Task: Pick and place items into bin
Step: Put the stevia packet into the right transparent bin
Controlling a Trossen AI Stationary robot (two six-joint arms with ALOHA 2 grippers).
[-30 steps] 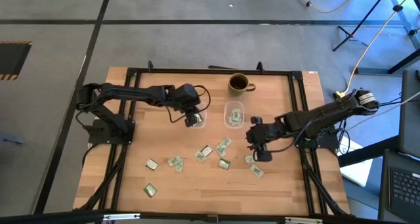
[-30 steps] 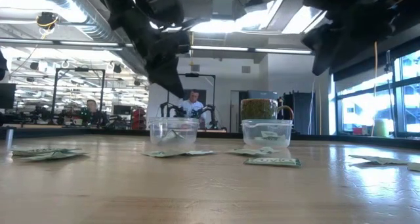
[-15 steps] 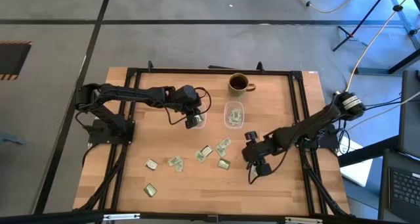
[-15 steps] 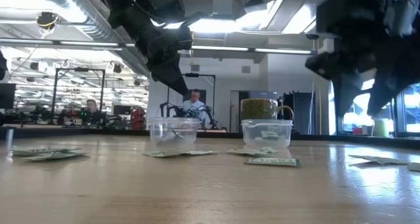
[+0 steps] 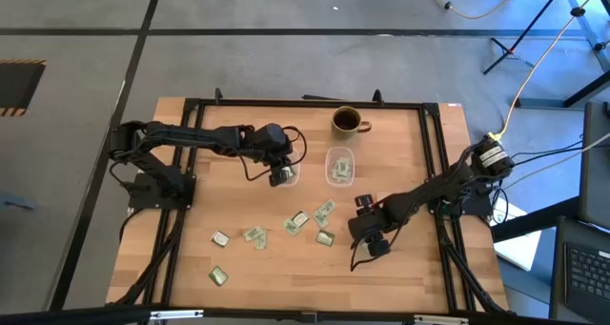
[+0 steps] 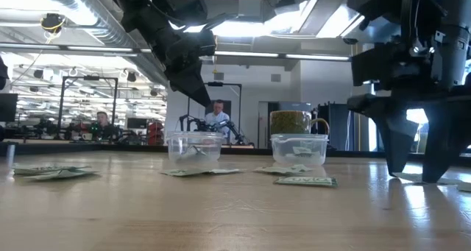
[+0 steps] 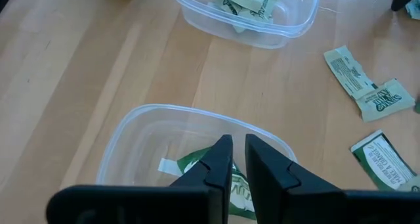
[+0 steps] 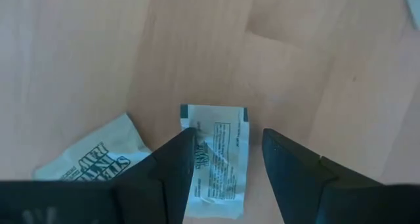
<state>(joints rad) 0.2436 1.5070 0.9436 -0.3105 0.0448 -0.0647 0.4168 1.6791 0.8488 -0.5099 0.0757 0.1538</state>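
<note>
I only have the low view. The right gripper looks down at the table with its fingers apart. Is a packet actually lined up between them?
Observer: Yes. In the right wrist view, one packet lies flat on the wood between the fingers of the open right gripper.
Operator: Is anything close enough to get caught too?
Observer: A second packet lies just beside one finger, outside the gap.
Operator: And the left arm?
Observer: The left gripper hangs over the left clear bin, which has a green packet in it.

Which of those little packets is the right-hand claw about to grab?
The white packet lying flat between the open right gripper's fingers. A second packet lies just beside it, outside the fingers; the others are farther off.
</note>
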